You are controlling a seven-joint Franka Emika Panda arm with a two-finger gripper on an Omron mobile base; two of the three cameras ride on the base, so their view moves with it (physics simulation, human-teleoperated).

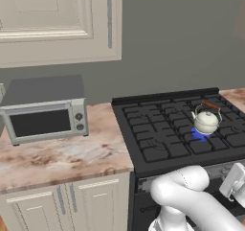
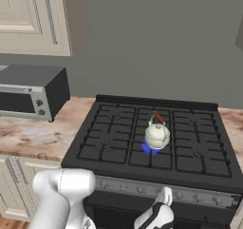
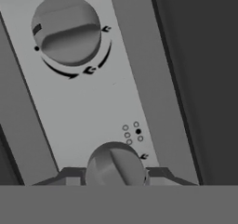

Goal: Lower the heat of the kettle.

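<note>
A: Turning the right knob is the whole step, so where does the hand sit?

B: The gripper [image 3: 115, 174] is low at the stove's front control panel [image 3: 93, 102]. In the hand view its two dark finger tips [image 3: 69, 175] stand either side of the near stove knob [image 3: 115, 165], spread just wider than it. Whether the pads already press its sides I cannot tell.

A: And the kettle?

B: The kettle [image 2: 157, 134] stands upright on the black stovetop grate [image 2: 114, 138], near the front middle, over a blue flame [image 2: 149, 149]. In the right base view the gripper [image 2: 164, 196] is at the panel just below it, so this knob most likely feeds that burner.

A: How would you do it well?

B: Centre the knob's raised bar between the fingers, close squarely on it, then rotate the wrist about the knob's own axis so the tips do not slide off. Turn slowly and only partway: the aim is a smaller flame, not off. The second knob [image 3: 66, 30] farther along the panel should stay untouched.

A: Biggest risk?

B: In my judgement, a loose pinch that slips round the knob, or overshooting and killing the flame.
</note>
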